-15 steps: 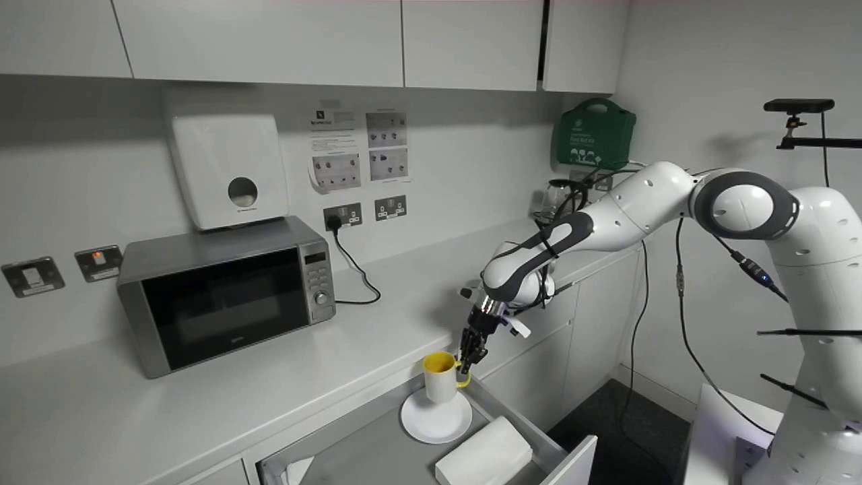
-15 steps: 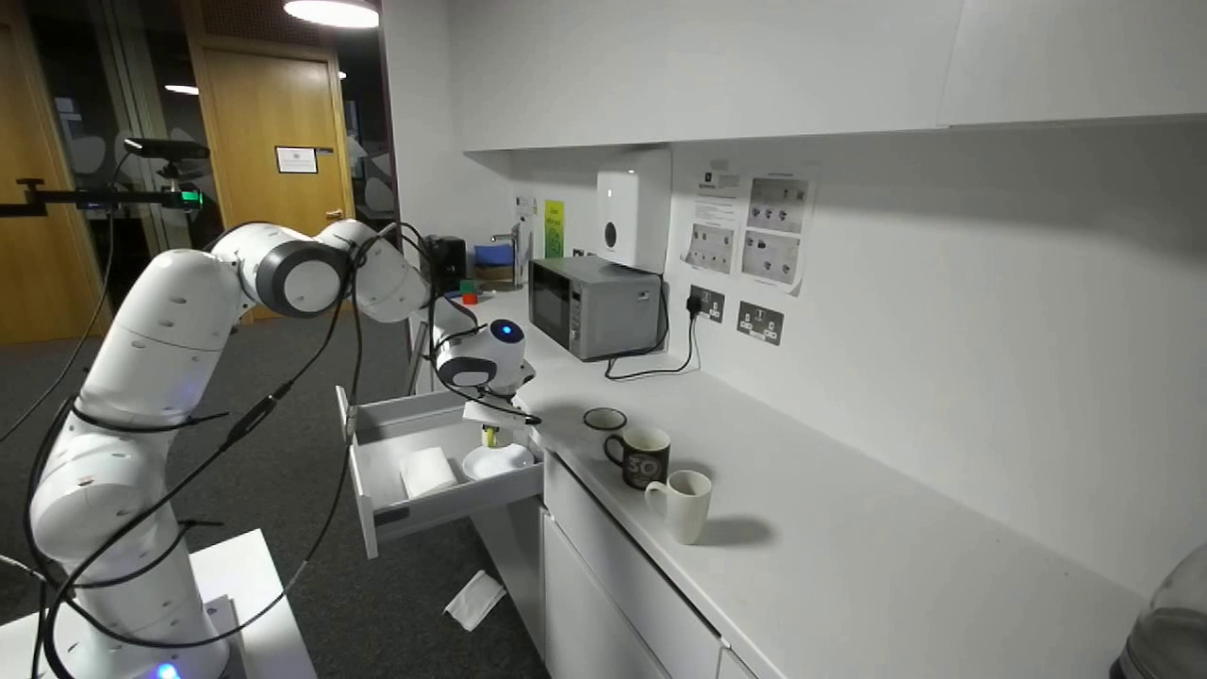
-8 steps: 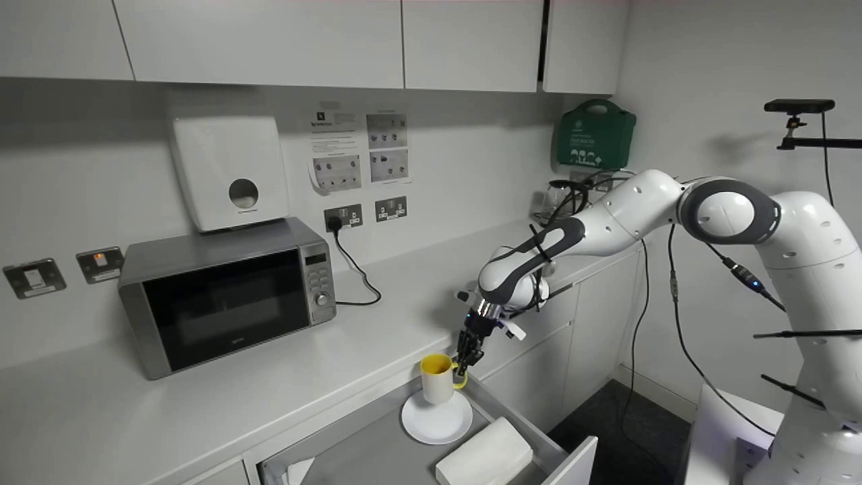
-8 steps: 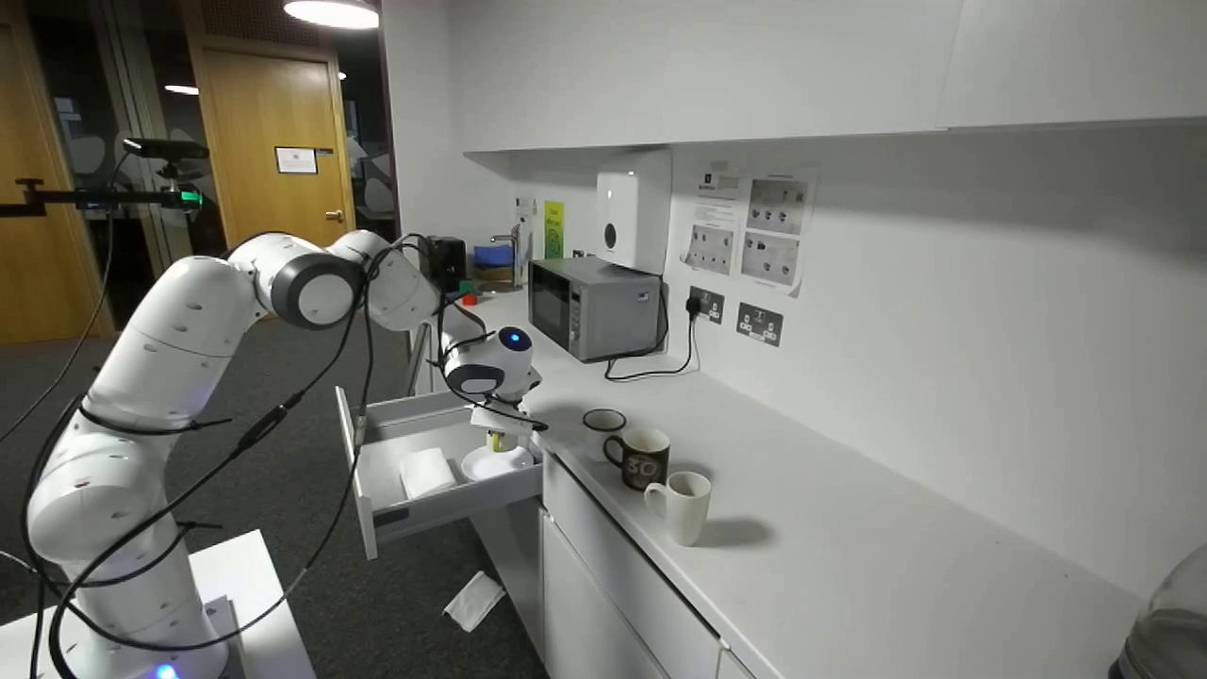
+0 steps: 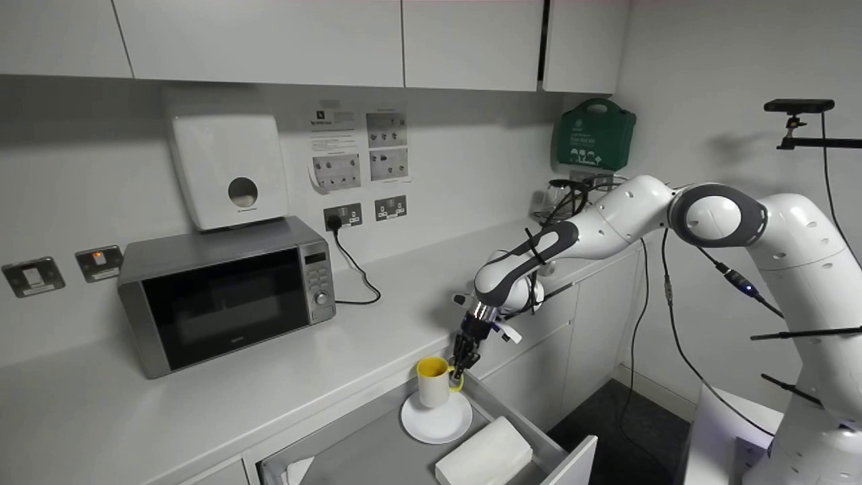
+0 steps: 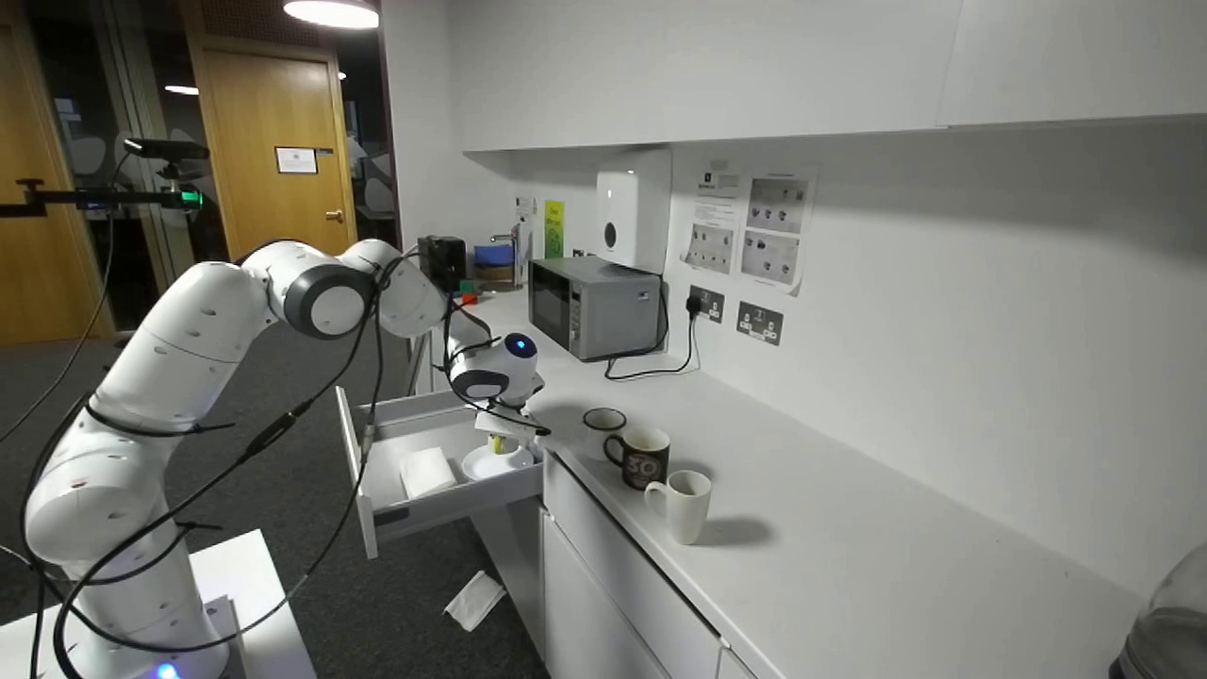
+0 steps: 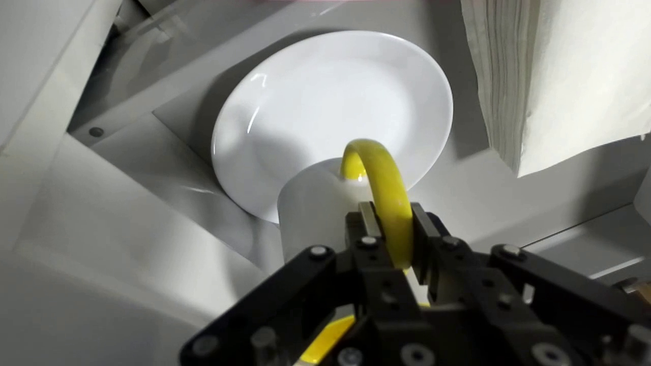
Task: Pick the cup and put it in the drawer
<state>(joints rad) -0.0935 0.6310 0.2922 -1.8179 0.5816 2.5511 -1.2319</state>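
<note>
The cup [image 5: 433, 391] is white outside, with a yellow inside and a yellow handle [image 7: 390, 213]. My gripper [image 7: 394, 221] is shut on that handle, one finger on either side of it. The cup hangs upright inside the pulled-out white drawer [image 5: 370, 451], over a white plate [image 5: 434, 431]. Whether its base touches the plate I cannot tell. In the wrist view the cup's body [image 7: 318, 213] covers the near edge of the plate, and the fingers hide part of the cup. The arm hides most of the cup in an exterior view, where the drawer [image 6: 462, 502] also shows.
A stack of paper towels [image 5: 485, 455] lies in the drawer beside the plate. On the counter stand a dark-and-white mug [image 6: 646, 459], a white mug [image 6: 681, 509] and a dark-rimmed one [image 6: 603, 429]. A grey microwave [image 5: 232, 296] sits farther along. Cables hang from the arm.
In an exterior view the cup, in my gripper, has shifted slightly left and down over the plate. The arm has lowered with it. The grip on the handle looks the same.
</note>
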